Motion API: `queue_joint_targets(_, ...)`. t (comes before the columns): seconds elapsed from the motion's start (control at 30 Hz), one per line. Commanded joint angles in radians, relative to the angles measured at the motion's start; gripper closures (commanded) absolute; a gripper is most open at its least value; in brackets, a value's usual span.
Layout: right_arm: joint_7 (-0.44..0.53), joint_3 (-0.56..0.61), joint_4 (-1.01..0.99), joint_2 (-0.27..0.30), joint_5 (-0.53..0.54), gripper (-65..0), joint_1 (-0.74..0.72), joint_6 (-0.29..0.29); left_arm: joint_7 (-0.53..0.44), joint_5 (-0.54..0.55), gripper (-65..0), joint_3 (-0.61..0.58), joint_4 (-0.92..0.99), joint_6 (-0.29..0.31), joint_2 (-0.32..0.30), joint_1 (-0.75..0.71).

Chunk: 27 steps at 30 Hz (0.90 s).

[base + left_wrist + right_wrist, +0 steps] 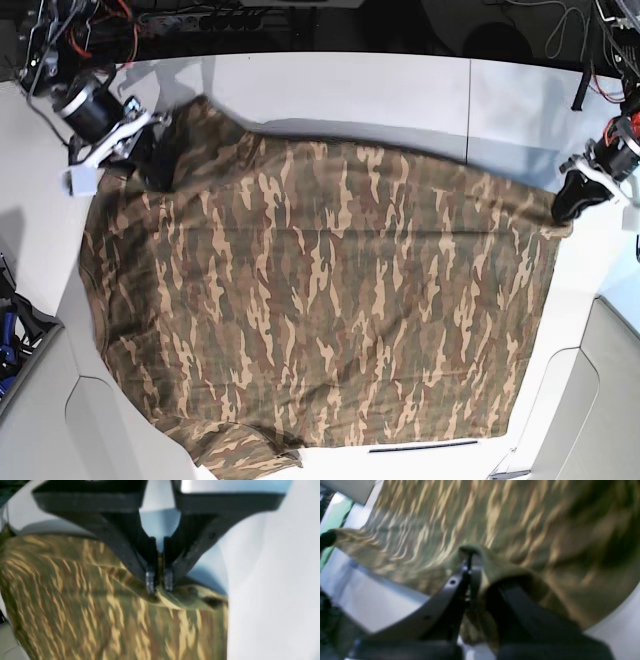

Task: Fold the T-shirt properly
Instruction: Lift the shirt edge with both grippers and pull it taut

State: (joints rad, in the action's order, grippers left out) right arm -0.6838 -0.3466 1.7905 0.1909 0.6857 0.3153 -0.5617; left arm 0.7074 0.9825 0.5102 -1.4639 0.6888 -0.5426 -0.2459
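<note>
The brown, tan and olive camouflage cloth T-shirt (pixel 320 300) lay spread across the white bench (pixel 380 95), its far side lifted. Left hand (pixel 160 583) and right hand (pixel 469 563) each pinched a far-edge corner; uneven lifting could slip either thin grip.

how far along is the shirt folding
Done: the T-shirt is spread out, its far side lifted off the white table, with no fold made yet. In hand: the left pincer is shut on one far corner and the right pincer on the other. Left: every fold.
</note>
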Motion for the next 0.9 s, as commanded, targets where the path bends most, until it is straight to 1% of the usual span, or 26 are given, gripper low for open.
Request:
queue_joint_targets(0.0, 0.021, -0.005, 0.004, 0.008, 0.003, 0.0, -0.035, -0.003, -0.031, 0.006, 0.0, 0.007, -0.008, 0.009, -0.022, 0.028)
queue_joint_targets(0.1, 0.021, -0.005, -0.038, 0.008, -0.015, 0.0, -0.133, -0.003, -0.069, -0.046, 0.0, -0.006, 0.014, 0.009, -0.022, 0.087)
queue_joint_targets(0.2, 0.021, -0.005, -0.107, 0.008, -0.05, 0.0, -0.247, -0.003, -0.112, -0.108, 0.0, -0.046, 0.064, 0.009, -0.022, 0.156)
queue_joint_targets(0.3, 0.021, -0.005, -0.212, 0.008, -0.072, 0.0, -0.364, -0.003, -0.15, -0.18, 0.0, -0.107, 0.126, 0.009, -0.022, 0.231)
queue_joint_targets(0.43, 0.021, -0.005, -0.369, 0.008, -0.073, 0.0, -0.493, -0.005, -0.188, -0.269, 0.0, -0.175, 0.21, 0.009, -0.022, 0.319)
queue_joint_targets(0.53, 0.034, -0.005, -0.468, 0.008, -0.079, 0.0, -0.582, -0.012, -0.216, -0.293, 0.0, -0.203, 0.288, 0.009, -0.022, 0.381)
queue_joint_targets(0.63, 0.037, -0.005, -0.543, 0.008, -0.085, 0.0, -0.662, -0.012, -0.225, -0.293, 0.0, -0.21, 0.359, 0.009, -0.022, 0.442)
queue_joint_targets(0.7, 0.041, -0.002, -0.589, 0.008, -0.108, 0.0, -0.71, -0.012, -0.225, -0.293, 0.0, -0.21, 0.391, 0.009, -0.023, 0.476)
queue_joint_targets(0.87, 0.099, 0.031, -0.704, 0.008, -0.172, 0.0, -0.797, -0.012, -0.226, -0.308, 0.0, -0.21, 0.418, 0.009, -0.019, 0.518)
